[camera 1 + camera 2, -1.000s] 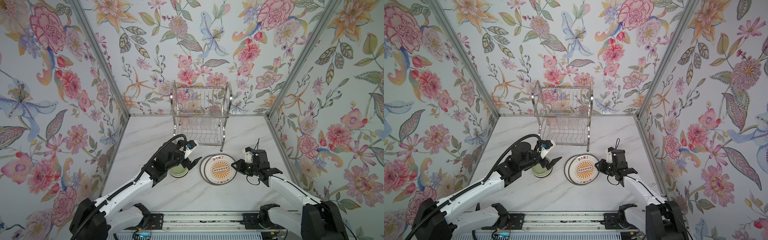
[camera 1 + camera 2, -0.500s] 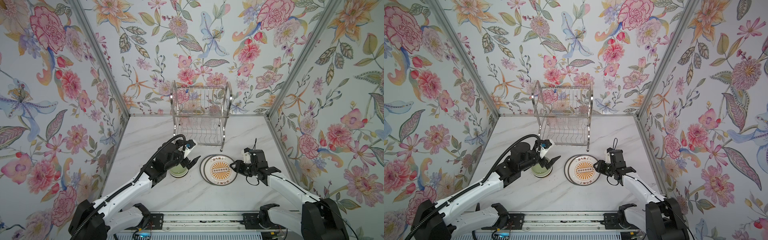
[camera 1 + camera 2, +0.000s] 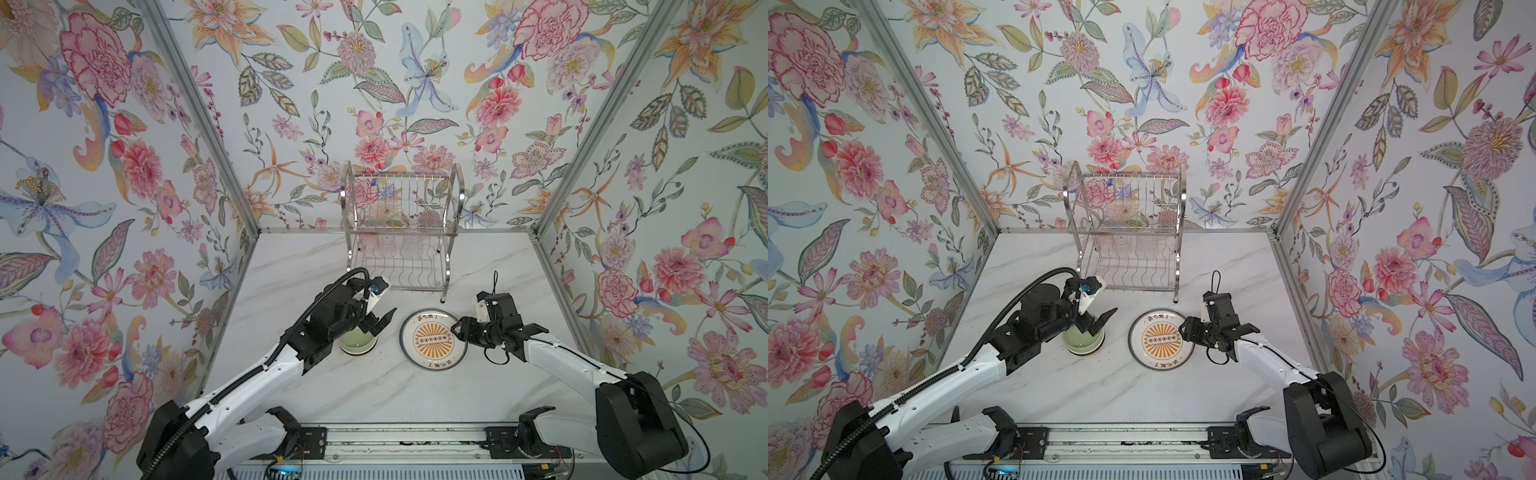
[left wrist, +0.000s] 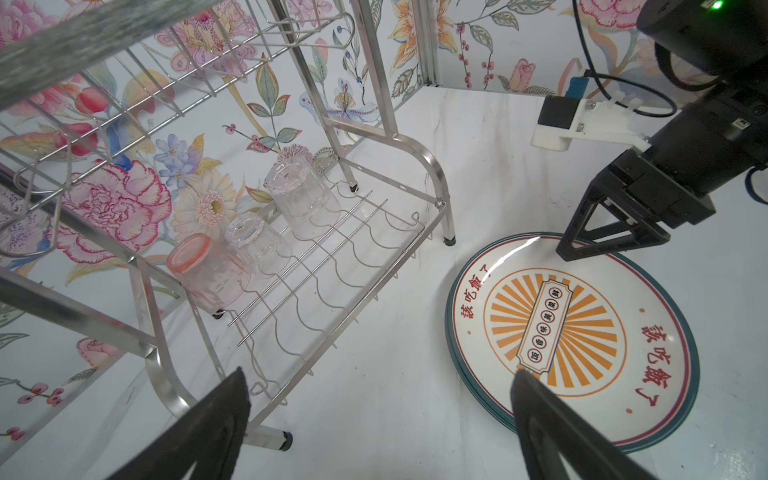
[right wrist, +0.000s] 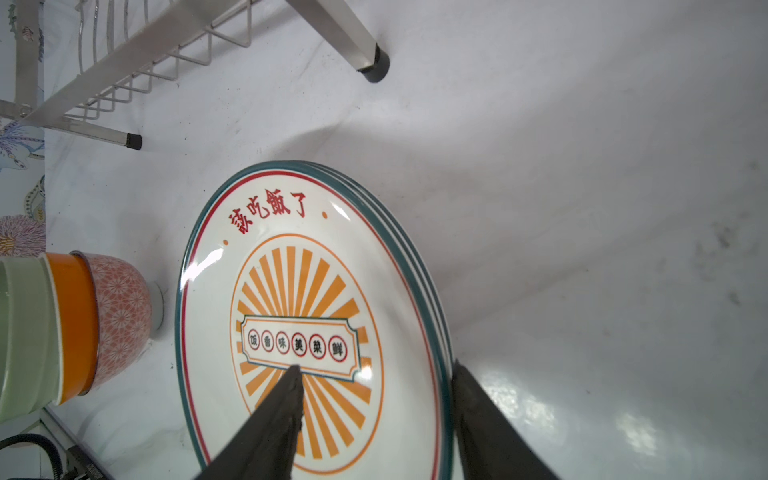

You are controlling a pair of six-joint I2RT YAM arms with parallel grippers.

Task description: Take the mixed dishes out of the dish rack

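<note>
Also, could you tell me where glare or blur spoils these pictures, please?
Left wrist view: the nearest wires of the rack are smeared out of focus, and a white glare streak crosses the rim of the plate. Right wrist view: bright sheen on the table beside the plate. Both top views: sharp, though the cups show only faintly in the rack.

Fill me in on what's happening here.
The dish rack is being emptied. The plates lie stacked on the table, and the right tool stands open astride their rim. The left tool hangs open over the stack of bowls beside them. Three cups sit upside down on the rack's lower shelf, not yet removed.
</note>
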